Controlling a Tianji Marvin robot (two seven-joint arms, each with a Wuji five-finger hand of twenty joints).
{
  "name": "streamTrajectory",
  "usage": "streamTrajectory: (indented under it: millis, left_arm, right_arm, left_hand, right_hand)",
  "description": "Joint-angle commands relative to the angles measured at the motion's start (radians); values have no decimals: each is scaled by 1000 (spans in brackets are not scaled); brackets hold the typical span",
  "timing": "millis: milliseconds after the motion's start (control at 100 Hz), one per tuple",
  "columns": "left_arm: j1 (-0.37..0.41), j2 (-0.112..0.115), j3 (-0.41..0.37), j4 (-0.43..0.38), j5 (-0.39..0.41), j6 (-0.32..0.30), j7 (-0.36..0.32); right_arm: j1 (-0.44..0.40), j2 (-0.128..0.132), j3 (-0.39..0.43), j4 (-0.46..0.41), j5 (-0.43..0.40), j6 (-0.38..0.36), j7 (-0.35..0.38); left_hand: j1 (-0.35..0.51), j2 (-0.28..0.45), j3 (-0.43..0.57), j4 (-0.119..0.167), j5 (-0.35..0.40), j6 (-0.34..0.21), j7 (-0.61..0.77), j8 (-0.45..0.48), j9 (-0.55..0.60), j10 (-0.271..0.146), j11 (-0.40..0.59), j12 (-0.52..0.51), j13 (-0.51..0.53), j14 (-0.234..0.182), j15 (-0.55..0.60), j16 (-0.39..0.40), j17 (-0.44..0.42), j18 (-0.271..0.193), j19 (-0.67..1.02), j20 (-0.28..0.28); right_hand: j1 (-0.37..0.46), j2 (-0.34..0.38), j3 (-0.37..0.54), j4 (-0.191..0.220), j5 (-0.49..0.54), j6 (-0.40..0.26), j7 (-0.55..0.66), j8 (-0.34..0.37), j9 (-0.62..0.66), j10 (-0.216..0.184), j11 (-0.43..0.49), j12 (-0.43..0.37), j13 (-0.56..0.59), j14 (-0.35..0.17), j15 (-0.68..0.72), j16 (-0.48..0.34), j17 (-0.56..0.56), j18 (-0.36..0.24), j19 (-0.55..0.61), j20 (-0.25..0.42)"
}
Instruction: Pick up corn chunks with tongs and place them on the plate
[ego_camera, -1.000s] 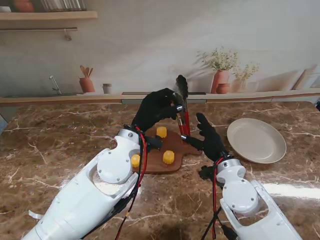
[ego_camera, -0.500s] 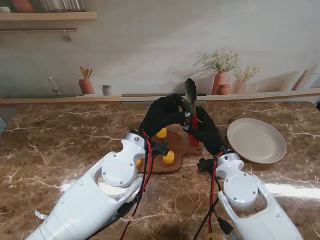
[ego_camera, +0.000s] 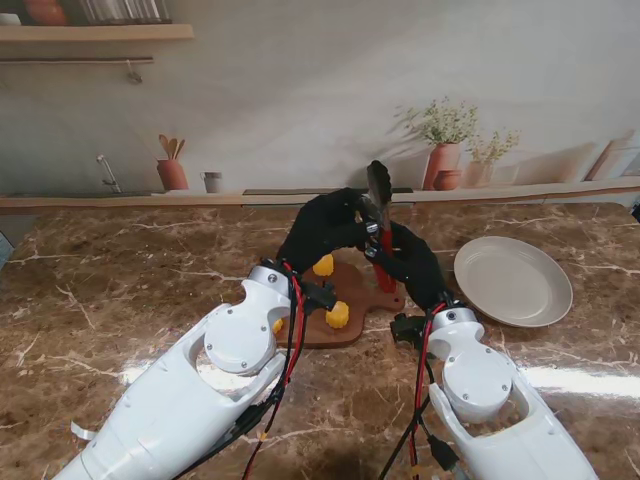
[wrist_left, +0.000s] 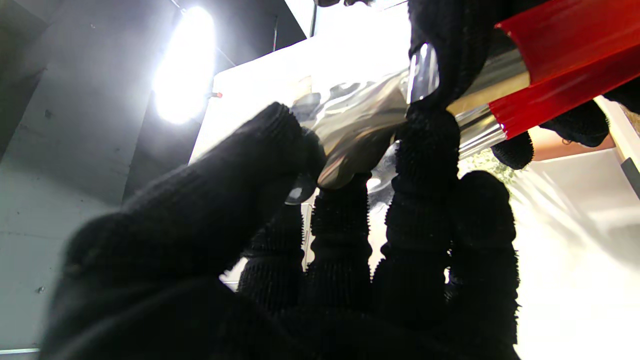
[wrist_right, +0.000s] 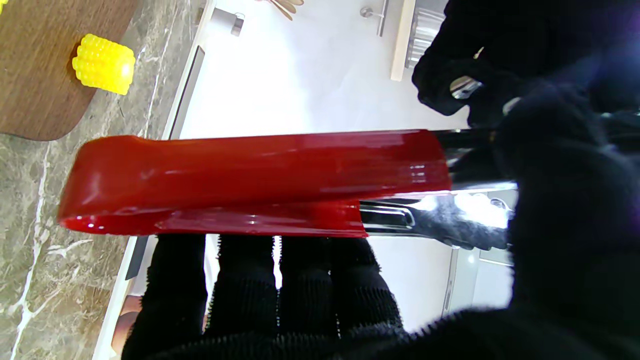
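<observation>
Passing tongs (ego_camera: 380, 240) between hands: left hand (ego_camera: 325, 228) gripping steel tip end, right hand (ego_camera: 410, 262) fingers wrapped near red handles. Corn chunks (ego_camera: 338, 314) on board (ego_camera: 355, 290); plate (ego_camera: 512, 281) right, bare. Next, judged: left releases, right regrips.

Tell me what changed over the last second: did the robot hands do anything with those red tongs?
The right robot hand moved in toward the left one and closed around the tongs, which it had not been holding a second ago. The left robot hand kept its grip, so both now hold them, and the tongs shifted slightly right. The corn chunks on the cutting board and the plate stayed put.
</observation>
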Motion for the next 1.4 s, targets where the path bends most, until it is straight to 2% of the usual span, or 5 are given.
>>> streamTrajectory:
  millis: [0, 250, 410, 1020, 1390]
  left_arm:
    - [9, -5, -3, -5, 4, 15, 6]
    - [17, -9, -17, -3, 9, 37, 29]
    - [19, -13, -21, 1, 9, 46, 47]
    - [28, -26, -31, -15, 10, 117, 94]
    - [30, -21, -38, -14, 18, 117, 85]
  right_arm:
    - [-11, -8, 1, 1, -5, -11, 3]
    - [-22, -14, 0, 6, -1, -43, -27]
    - [-21, -22, -4, 8, -8, -51, -64]
    - [-20, -4, 0, 31, -112, -95, -33]
    - [-25, -14, -3, 19, -80, -70, -63]
  left_hand:
    - [72, 62, 35, 16, 74, -110, 59, 46, 32, -5, 12, 9, -8, 30, 16, 2, -15, -22, 8, 20]
    - [74, 65, 31, 15, 70, -107, 60, 44, 29, -4, 14, 8, -12, 33, 18, 5, -21, -22, 8, 26]
    - [75, 63, 33, 16, 68, -106, 61, 41, 29, -3, 15, 6, -16, 32, 17, 6, -24, -22, 6, 28]
    - [70, 49, 55, 17, 75, -95, 66, 26, 36, 7, 25, -4, -8, 39, 27, 8, -14, -13, 16, 41]
    - [67, 52, 57, 13, 70, -96, 66, 22, 32, 7, 27, -8, -15, 40, 27, 6, -23, -14, 13, 45]
  right_hand:
    - [33, 20, -4, -32, 66, -80, 46, 30, 35, -84, 54, 51, -1, -65, 41, 37, -1, -21, 29, 33]
    - [50, 15, -3, -29, 163, -168, 108, 116, -79, -27, -203, -146, -144, -60, -114, -90, -41, -38, 13, 75]
    - [77, 4, 1, -31, 122, -123, 10, 46, 28, -18, -220, -271, 57, -16, -129, -159, 115, -15, 93, 70]
    - [142, -25, -31, -54, -11, 41, -84, -152, 77, 1, -142, -271, 296, -40, 49, -29, 389, -30, 409, -76]
    - [126, -3, -13, -66, 120, -57, 83, -99, 195, -38, -96, -251, 302, -58, 77, -14, 363, -37, 488, -81]
